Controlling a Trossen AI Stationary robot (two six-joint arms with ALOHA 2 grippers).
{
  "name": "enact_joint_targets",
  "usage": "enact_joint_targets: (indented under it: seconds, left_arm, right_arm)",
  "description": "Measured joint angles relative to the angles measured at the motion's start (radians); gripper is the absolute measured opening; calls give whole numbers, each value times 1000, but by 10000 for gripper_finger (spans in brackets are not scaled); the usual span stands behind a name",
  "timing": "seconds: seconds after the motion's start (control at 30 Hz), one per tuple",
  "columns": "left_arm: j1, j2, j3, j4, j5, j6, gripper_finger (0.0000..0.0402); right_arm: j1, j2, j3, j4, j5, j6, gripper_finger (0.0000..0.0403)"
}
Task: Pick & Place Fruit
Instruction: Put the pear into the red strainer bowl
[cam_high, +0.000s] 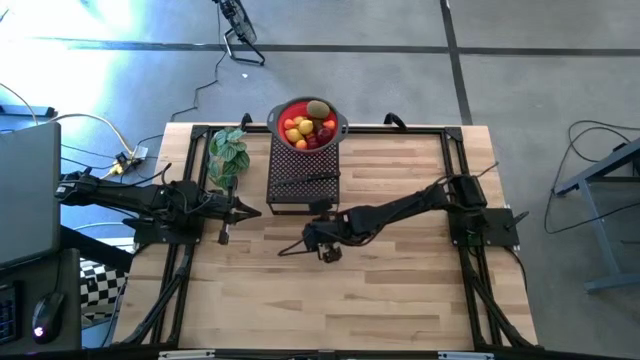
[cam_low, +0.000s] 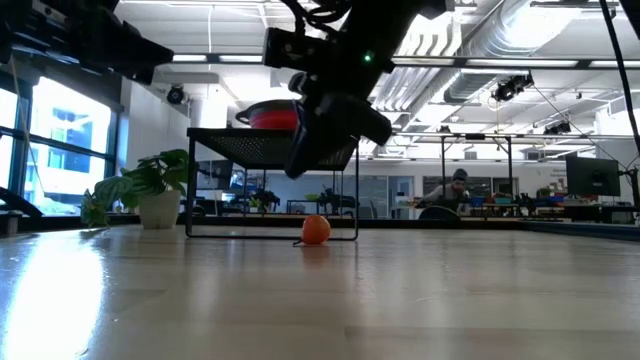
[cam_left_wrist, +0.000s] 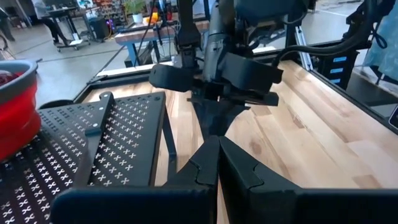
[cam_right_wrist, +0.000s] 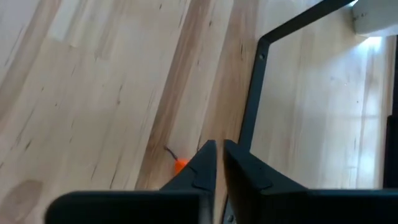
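Small round orange fruit (cam_low: 316, 229) (stemmed) sits under the nearly closed, empty right end effector (cam_right_wrist: 216, 163).

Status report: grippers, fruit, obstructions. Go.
Right gripper shut, empty, above the small orange fruit on the table. Left gripper shut, idle beside the mesh stand. Other fruit in red bowl. Stand leg close by.

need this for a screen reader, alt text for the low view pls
A small orange fruit lies on the wooden table beside a black mesh stand, with the right gripper hanging shut above it. A potted plant stands farther off.
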Motion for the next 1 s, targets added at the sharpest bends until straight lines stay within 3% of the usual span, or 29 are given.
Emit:
enact_joint_targets:
  seconds: [0.1, 0.27, 0.43, 1.0]
  left_arm:
    - [0, 0, 0, -15, 0, 0, 3]
    - [0, 0, 0, -22, -1, 0, 3]
    - [0, 0, 0, -22, -2, 0, 3]
    - [0, 0, -1, -25, -4, 0, 3]
  right_arm:
    - [0, 0, 0, -8, -7, 0, 58]
    - [9, 0, 0, -24, -19, 0, 160]
    - [9, 18, 0, -69, -97, 8, 239]
    - [-24, 89, -1, -75, -40, -22, 243]
